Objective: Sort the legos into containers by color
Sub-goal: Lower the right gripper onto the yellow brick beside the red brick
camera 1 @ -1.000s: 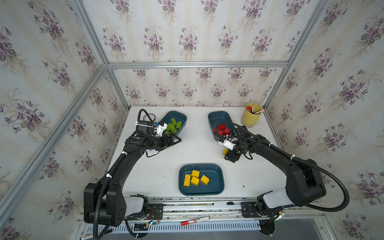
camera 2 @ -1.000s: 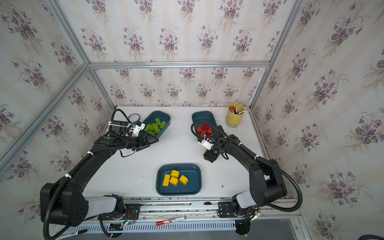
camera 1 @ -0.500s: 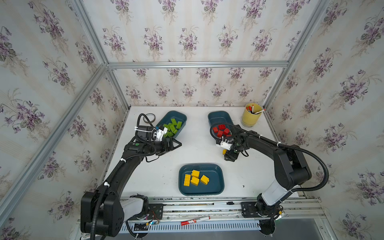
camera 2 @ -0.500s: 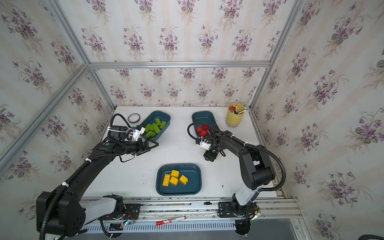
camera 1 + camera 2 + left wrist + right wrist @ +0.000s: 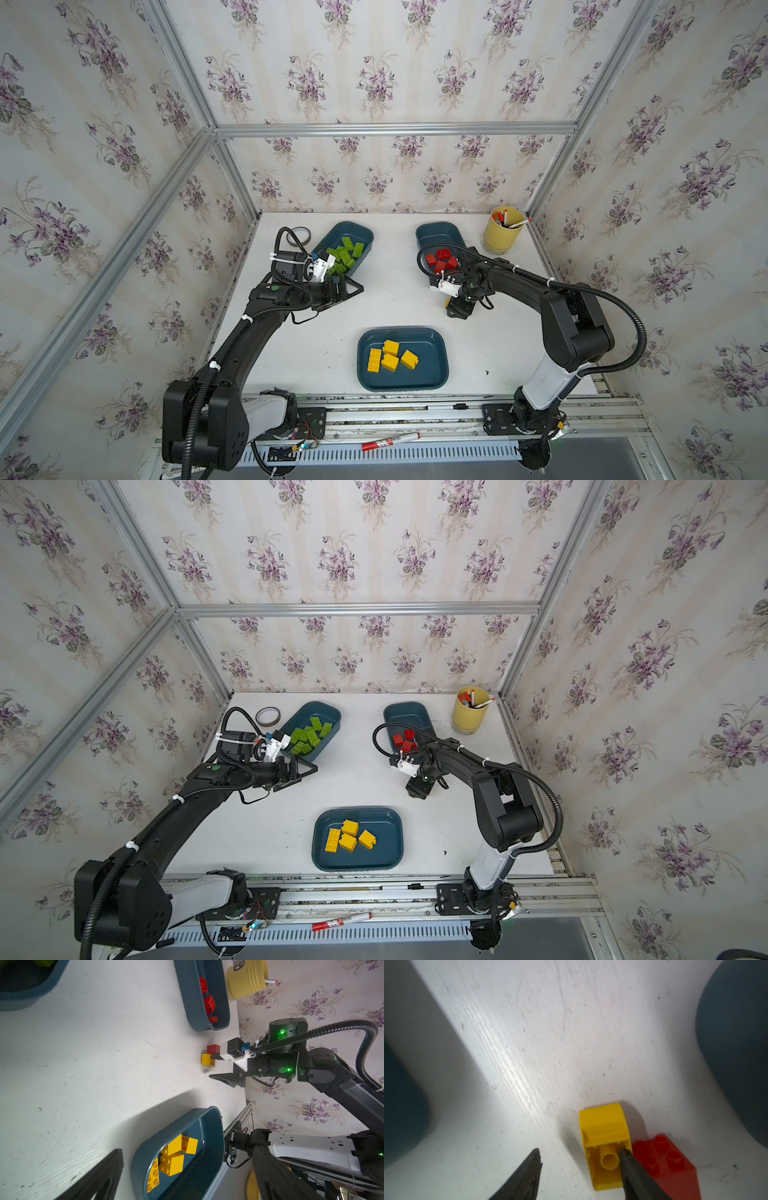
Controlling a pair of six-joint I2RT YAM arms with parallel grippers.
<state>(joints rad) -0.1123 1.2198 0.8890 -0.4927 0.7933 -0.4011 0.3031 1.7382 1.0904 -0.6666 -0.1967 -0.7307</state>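
Two loose toward table (image 5: 395,307) right edge, just off tray of reds (image 5: 436,235): yellow lego (image 5: 604,1124) on its side, red lego (image 5: 662,1157) just beside. Right gripper (image 5: 579,1151) spread, one fingertip (image 5: 626,1155) at yellow's hollow. Left gripper (image 5: 353,288) wide apart, empty, near tray of greens (image 5: 349,228).

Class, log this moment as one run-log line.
left gripper: open, empty | right gripper: open around yellow brick on table | red brick: beside it, unsorted

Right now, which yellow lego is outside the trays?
The yellow lego on the table beside the loose red lego, between the fingers of the right end effector; the other four sit in the near tray.
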